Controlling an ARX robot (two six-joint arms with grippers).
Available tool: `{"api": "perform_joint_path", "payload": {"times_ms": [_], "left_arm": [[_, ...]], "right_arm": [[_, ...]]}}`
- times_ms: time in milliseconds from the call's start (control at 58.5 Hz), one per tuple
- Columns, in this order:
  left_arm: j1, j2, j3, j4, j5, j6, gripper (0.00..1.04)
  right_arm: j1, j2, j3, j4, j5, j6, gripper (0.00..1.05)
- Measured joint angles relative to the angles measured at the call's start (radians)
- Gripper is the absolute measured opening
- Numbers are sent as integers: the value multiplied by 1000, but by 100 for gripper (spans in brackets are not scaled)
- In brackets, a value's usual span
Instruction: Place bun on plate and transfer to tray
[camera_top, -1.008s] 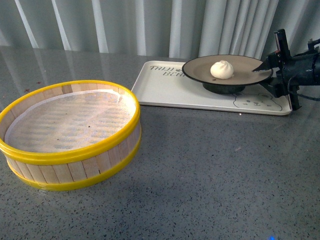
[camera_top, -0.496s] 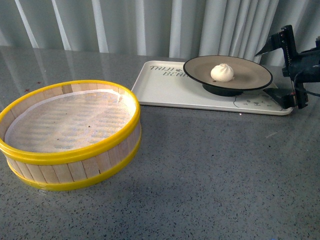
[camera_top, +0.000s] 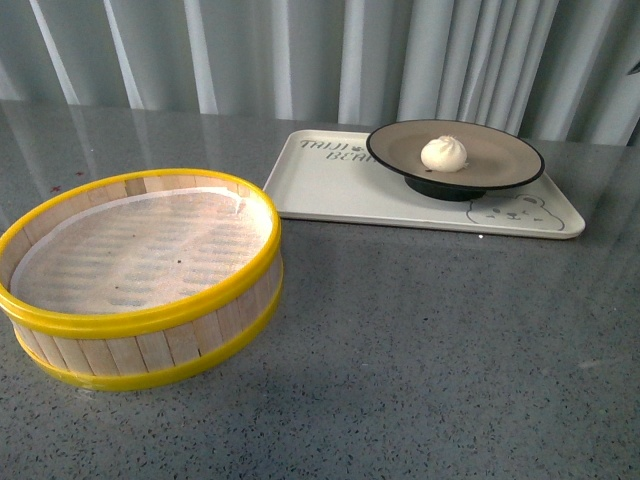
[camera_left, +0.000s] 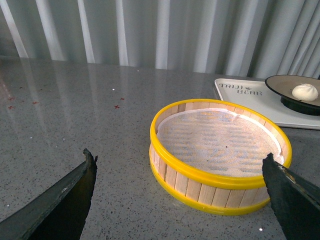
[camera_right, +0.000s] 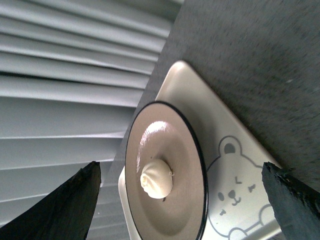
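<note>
Bun (camera_top: 443, 153): sits centred on the plate (camera_top: 500, 155).
Plate: rests on the tray (camera_top: 330, 185).
Left gripper (camera_left: 180, 192): spread wide, empty.
Right gripper (camera_right: 180, 195): spread wide, empty.

Grey speckled table (camera_top: 420, 350) bears steamer basket (camera_top: 140, 280) (yellow-rimmed), tray (camera_top: 330, 185).

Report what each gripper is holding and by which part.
Nothing is held. The left gripper and right gripper are both open and empty; the bun sits on the plate.

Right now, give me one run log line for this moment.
bun: on plate | plate: on tray | left gripper: open | right gripper: open
</note>
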Motion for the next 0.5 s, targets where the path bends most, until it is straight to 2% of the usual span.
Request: {"api": "perform_joint_path", "payload": {"times_ms": [120, 205, 239, 342, 496], "left_arm": [[0, 0, 0, 0, 0, 0, 98], [0, 0, 0, 0, 0, 0, 98], [0, 0, 0, 0, 0, 0, 98], [0, 0, 0, 0, 0, 0, 98], [0, 0, 0, 0, 0, 0, 98]], "right_arm": [[-49, -138, -102, 16, 75, -57, 96], [-93, -283, -211, 96, 207, -196, 96], [-105, -322, -240, 121, 227, -238, 96], [-141, -443, -336, 196, 262, -407, 96], [-202, -595, -488, 280, 238, -611, 96]]}}
